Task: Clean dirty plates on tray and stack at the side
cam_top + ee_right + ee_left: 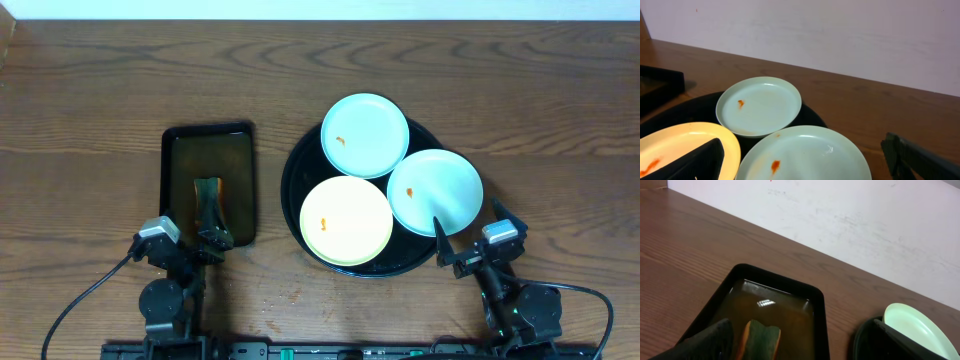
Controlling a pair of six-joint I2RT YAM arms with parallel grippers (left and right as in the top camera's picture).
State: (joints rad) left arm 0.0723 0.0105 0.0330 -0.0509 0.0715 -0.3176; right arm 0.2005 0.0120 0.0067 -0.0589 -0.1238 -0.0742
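Cleaning is judged unstarted: 3 stained small round plates (346,220), 2 pale blue, 1 pale yellow, are seen on the large glossy black round tray (292,178) near the desk's middle; with left gripper (802,330) and right gripper (802,142) spread empty, the green-and-orange sponge (208,195) must be grasped.

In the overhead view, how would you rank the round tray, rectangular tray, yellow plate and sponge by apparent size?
Largest to smallest:
round tray
rectangular tray
yellow plate
sponge

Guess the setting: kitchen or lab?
Probably a lab bench staged for dishwashing: bare wood-grain table against a white wall, stained pastel plates on a round glossy black tray, and a rectangular black tray of brownish liquid with a sponge.
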